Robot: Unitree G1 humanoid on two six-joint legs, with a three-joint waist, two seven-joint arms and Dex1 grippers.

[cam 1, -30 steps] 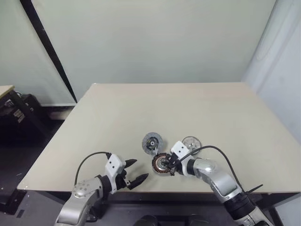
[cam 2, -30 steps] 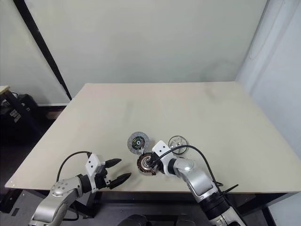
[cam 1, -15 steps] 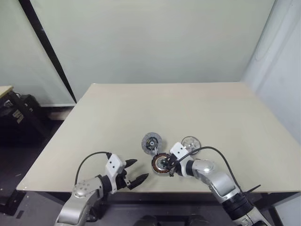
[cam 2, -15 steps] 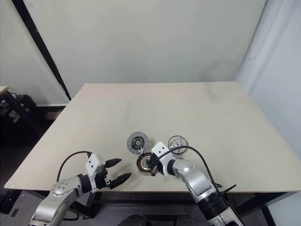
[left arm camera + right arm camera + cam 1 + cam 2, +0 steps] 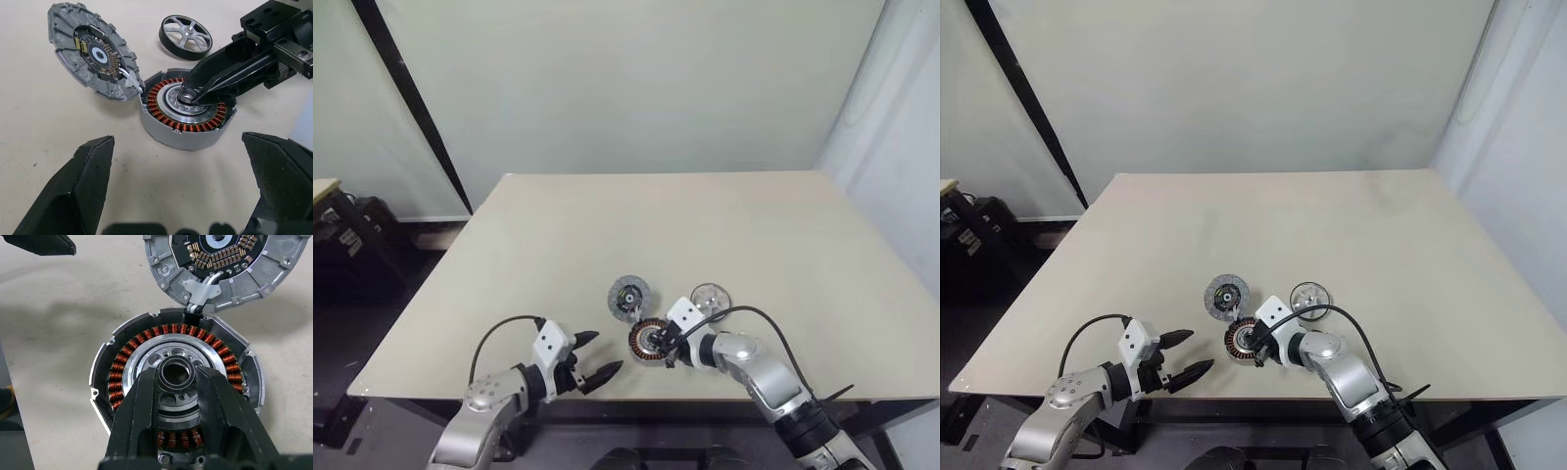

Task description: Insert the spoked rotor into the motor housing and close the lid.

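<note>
- Right gripper point(image 5: 177, 377) reaching over the motor housing point(image 5: 188, 110), its two black fingers point(image 5: 142, 416) closed partway around a small dark ring point(image 5: 176, 373) at the housing's shiny centre, pressing it from either side.
- Ring sitting in or just over the central bore; whether lifted clear or seated, cannot tell.
- Left gripper point(image 5: 590, 365) released, jaws spread as wide as they go, empty, hovering near the front edge of the table point(image 5: 754, 235), apart from the parts and aimed toward the housing.
- Motor housing lying flat on the table near the front edge, open side up, copper windings ringed around the silver centre, holding no rotor.
- Lid point(image 5: 90, 51) lying just behind and to the left of the housing, inner face up with its black ring and small components showing, rim touching the housing's rim, joined to it by a short pale wire lead point(image 5: 131, 81).
- Spoked rotor point(image 5: 185, 36) resting flat on the table behind and to the right of the housing, beside the right gripper's wrist, near but apart from the lid.
</note>
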